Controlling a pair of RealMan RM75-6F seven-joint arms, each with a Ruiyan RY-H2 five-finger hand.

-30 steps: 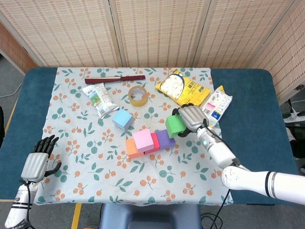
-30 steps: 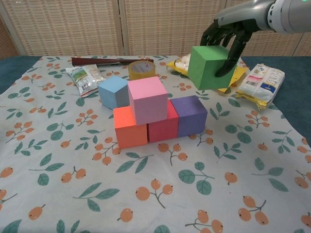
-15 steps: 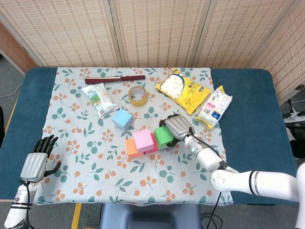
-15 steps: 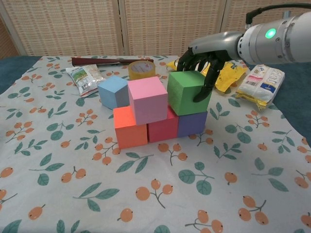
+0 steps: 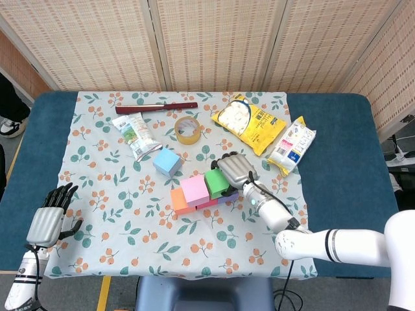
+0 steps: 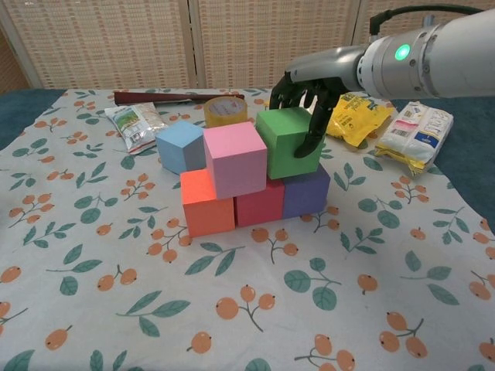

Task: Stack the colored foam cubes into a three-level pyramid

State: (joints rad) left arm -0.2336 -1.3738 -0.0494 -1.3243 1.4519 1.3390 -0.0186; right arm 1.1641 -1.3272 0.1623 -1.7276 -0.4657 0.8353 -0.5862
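At far left of bench, left hand (image 5: 47, 225) hangs idle by the cloth edge, fingers apart, holding nothing; same spot as a sec ago. Moving right: snack packet (image 6: 133, 119), then blue cube (image 6: 180, 145) loose behind the stack, not yet used. Base row: orange cube (image 6: 206, 203), red cube (image 6: 260, 205), purple cube (image 6: 306, 189), all touching side by side. Pink cube (image 6: 235, 158) sits on 2nd level over orange/red.

Change: green cube (image 6: 290, 142) was up in the air w/ right hand 1 s ago, now held just above red/purple, just beside pink. Looks slightly turned vs the row below. Right hand (image 6: 307, 91) still wrapped over its top and right face, fingers curled on it — not released yet.

Judgement: 2nd level abt complete once hand lets go; blue is likely the cap. Risk: pulling hand away may drag green askew.

Behind the stack: tape roll (image 6: 225, 110); further right: yellow bag (image 6: 353, 115), white packet (image 6: 418, 133), well clear.
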